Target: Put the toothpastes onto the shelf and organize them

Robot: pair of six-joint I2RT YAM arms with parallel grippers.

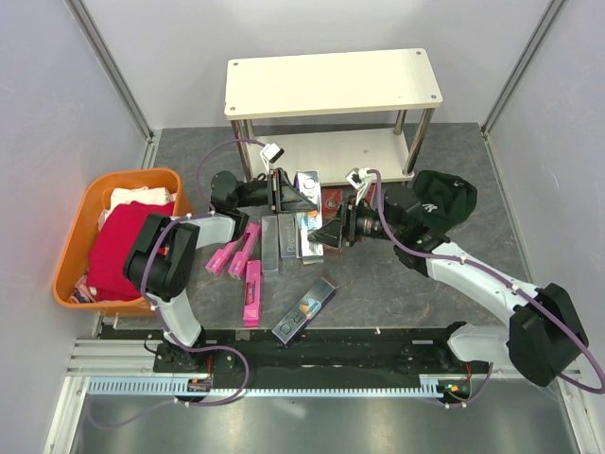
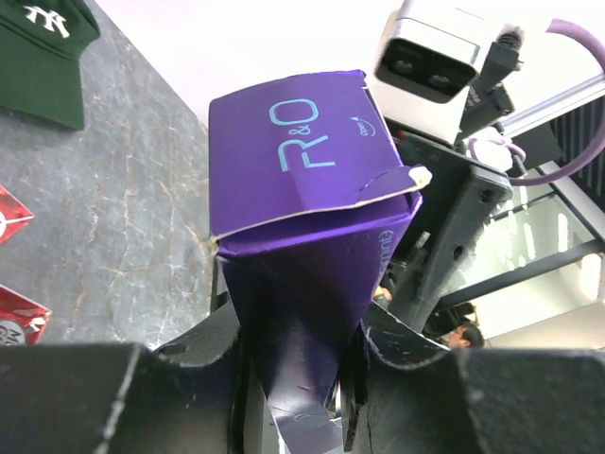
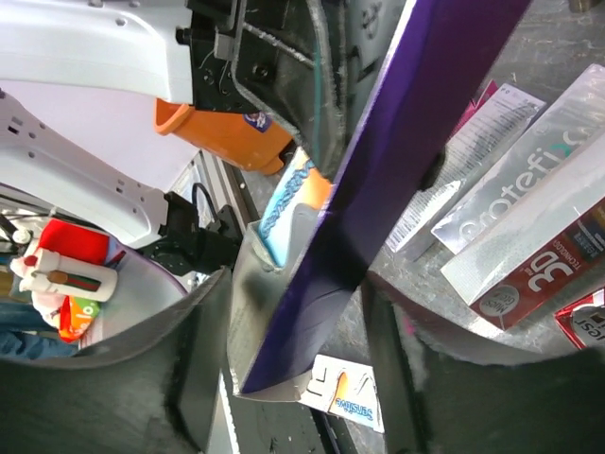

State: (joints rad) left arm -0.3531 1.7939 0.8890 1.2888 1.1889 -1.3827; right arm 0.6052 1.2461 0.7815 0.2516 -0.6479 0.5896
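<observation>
A purple toothpaste box [image 2: 302,189] marked "R&O" hangs tilted above the table, and my left gripper [image 2: 293,378] [image 1: 291,196] is shut on one end of it. The other end of that box [image 3: 378,208] lies between the fingers of my right gripper [image 3: 298,350] [image 1: 333,230], which stand open on either side of it with a thin gap at the left finger. More toothpastes lie on the table: pink boxes [image 1: 251,293], a silver one [image 1: 270,241], a navy one [image 1: 304,309] and a red "3D" box [image 3: 558,270]. The white two-tier shelf [image 1: 331,85] stands behind.
An orange basket [image 1: 76,236] holding a red cloth [image 1: 118,246] sits at the left. A dark green cap [image 1: 444,200] lies at the right, beside the shelf's leg. White walls close in the table on three sides.
</observation>
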